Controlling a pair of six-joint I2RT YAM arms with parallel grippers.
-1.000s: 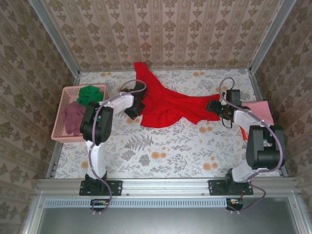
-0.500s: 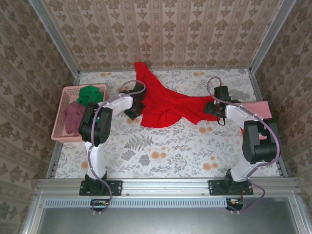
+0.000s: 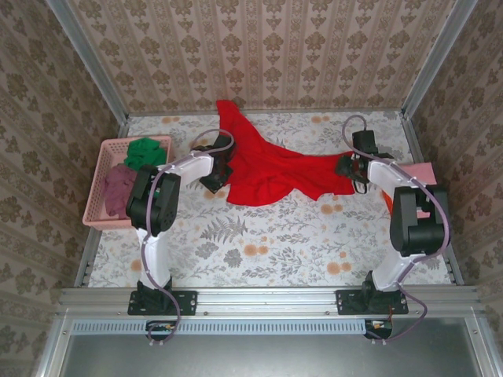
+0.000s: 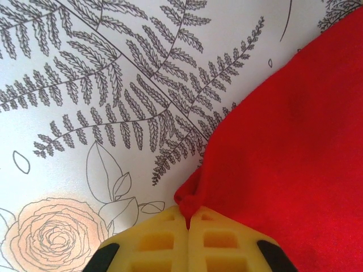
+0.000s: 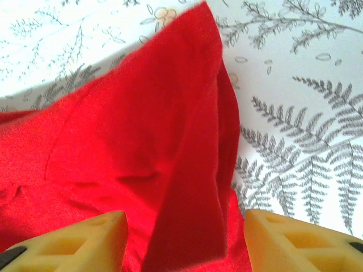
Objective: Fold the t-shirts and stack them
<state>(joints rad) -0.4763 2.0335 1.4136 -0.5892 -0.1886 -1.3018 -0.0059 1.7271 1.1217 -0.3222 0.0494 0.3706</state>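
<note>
The large bright red t-shirt point(image 3: 275, 169) lies rumpled across the table's back middle, one end running up to the back wall. My left gripper point(image 3: 214, 179) is at its left edge. In the left wrist view that gripper point(image 4: 188, 218) is shut, pinching a small bunch of the red t-shirt point(image 4: 295, 141). My right gripper point(image 3: 346, 167) is at the shirt's right end. In the right wrist view it point(image 5: 184, 221) stands open over the red t-shirt point(image 5: 142, 141), and a raised fold of cloth lies between its yellow fingers point(image 5: 102, 232) without touching them.
A pink lattice basket point(image 3: 98, 177) sits at the left edge, holding a green t-shirt point(image 3: 144, 151) and a dusky maroon t-shirt point(image 3: 119, 187). A pink t-shirt point(image 3: 424, 177) lies flat at the right edge behind the right arm. The flowered table front point(image 3: 259, 243) is bare.
The right gripper's jaws have narrowed around the shirt's right end, and its wrist has shifted slightly toward the back. The left gripper has kept its hold and place.
</note>
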